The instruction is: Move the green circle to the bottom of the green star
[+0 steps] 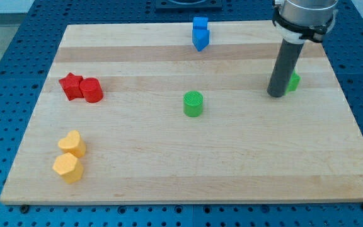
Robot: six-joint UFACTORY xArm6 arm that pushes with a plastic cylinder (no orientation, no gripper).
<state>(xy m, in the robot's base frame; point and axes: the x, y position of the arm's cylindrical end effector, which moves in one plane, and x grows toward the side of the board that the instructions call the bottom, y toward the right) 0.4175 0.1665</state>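
Green circle [193, 104] sits well left of my tip [275, 94], which touches the green star [293, 81].

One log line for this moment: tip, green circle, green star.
tip: beside green star, its left | green circle: mid-board, untouched | green star: right, partly hidden by rod | step: not done

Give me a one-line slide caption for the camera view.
My tip beside the half-hidden green star; green circle apart at mid-board.
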